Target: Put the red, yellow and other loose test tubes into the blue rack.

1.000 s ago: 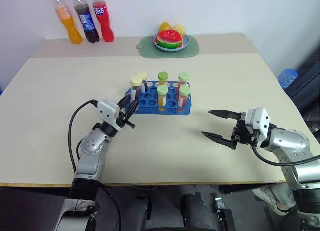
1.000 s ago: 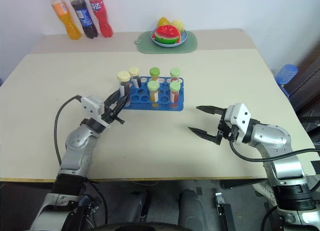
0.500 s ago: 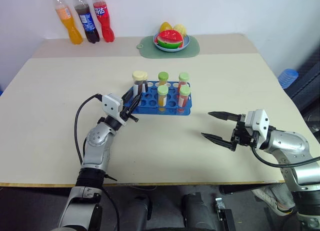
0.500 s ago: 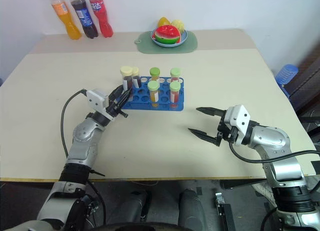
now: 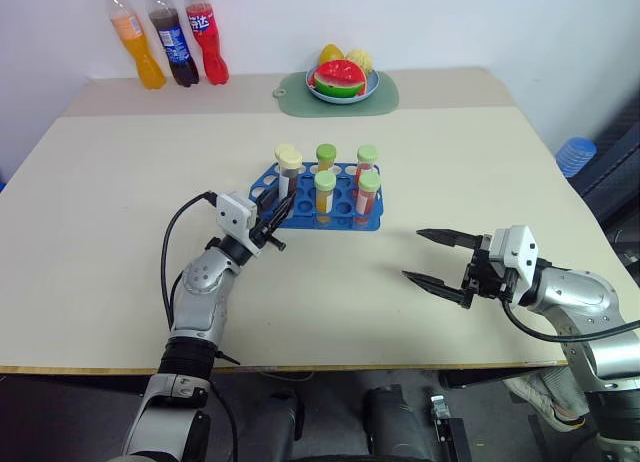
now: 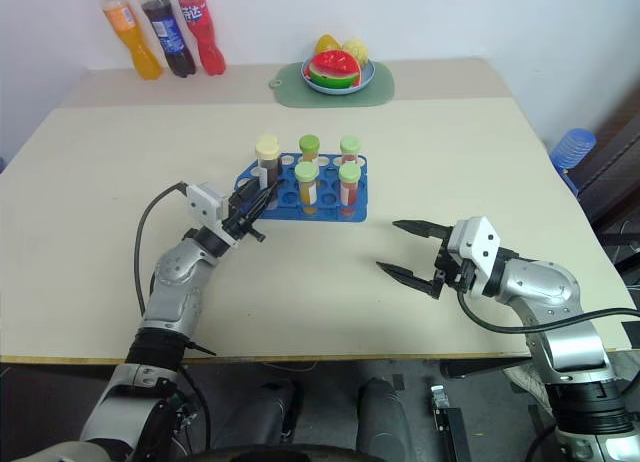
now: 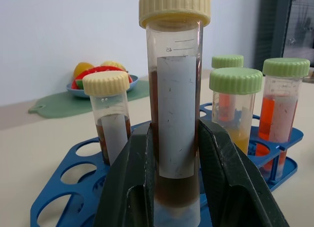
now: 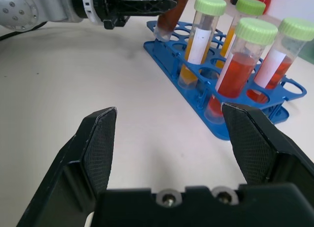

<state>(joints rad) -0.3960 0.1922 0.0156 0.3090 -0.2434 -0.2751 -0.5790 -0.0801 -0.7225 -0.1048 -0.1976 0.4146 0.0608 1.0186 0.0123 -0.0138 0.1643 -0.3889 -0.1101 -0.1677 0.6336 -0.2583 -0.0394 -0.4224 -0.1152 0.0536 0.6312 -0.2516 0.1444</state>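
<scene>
Nearest the camera, at the lower right of the head views, the right tool [image 5: 433,257] hovers just above the bare bench [image 5: 100,202], its two black fingers spread wide apart with nothing between them. It points toward the frame's left and sits well apart from the rack.

At centre left, the left tool [image 5: 272,220] is clamped on a brown-filled test tube [image 7: 174,114] with a pale yellow cap. The left wrist view shows both fingers [image 7: 131,187] pressed against the tube's lower part, the tube upright between them with a white label on its side. In the head views this tube stands over the near left corner of the blue rack [image 5: 345,220]; whether its tip is already inside a hole cannot be told.

The rack lies near the middle of the frame. Just behind the held tube, a second yellow-capped brown tube [image 7: 111,114] sits in a hole. Further right stand four green-capped tubes [image 5: 369,194] with orange and red liquid, two nearer and two behind.

At the far edge, upper centre, a plate of fruit [image 5: 342,79] rests on a green mat [image 5: 386,97]. In the upper left corner stand three drink bottles [image 5: 165,34], orange, dark and red.
</scene>
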